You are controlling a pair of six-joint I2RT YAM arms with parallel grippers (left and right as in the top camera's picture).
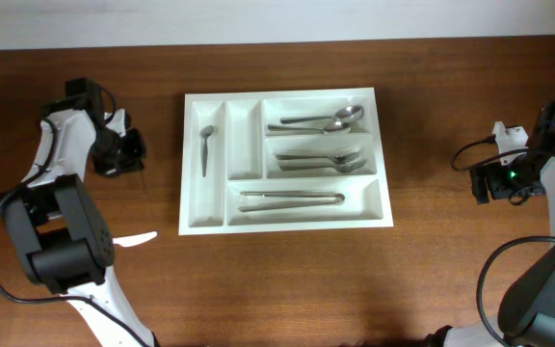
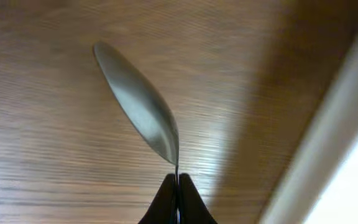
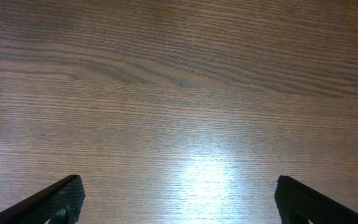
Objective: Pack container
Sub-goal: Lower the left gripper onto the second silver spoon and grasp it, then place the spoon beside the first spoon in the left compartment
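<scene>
The container [image 1: 189,164], a big white tray with five compartments, lies mid-table; its white wall [image 2: 347,155] shows at the right of the left wrist view. It holds a small spoon [image 1: 205,147] in the far-left narrow slot, spoons [image 1: 321,122] in the top long slot, more cutlery [image 1: 321,161] in the middle slot and long pieces [image 1: 292,200] in the bottom one. My left gripper [image 1: 128,152] [image 2: 178,186] is left of the tray, shut on a thin silvery utensil [image 2: 138,102] held above the wood. My right gripper [image 1: 485,183] [image 3: 179,199] hangs open over bare table to the right.
The second narrow slot [image 1: 244,135] of the tray holds nothing. A white sliver [image 1: 135,238] lies on the wood by the left arm's base. The table's far edge [image 1: 277,43] runs along the top of the overhead view.
</scene>
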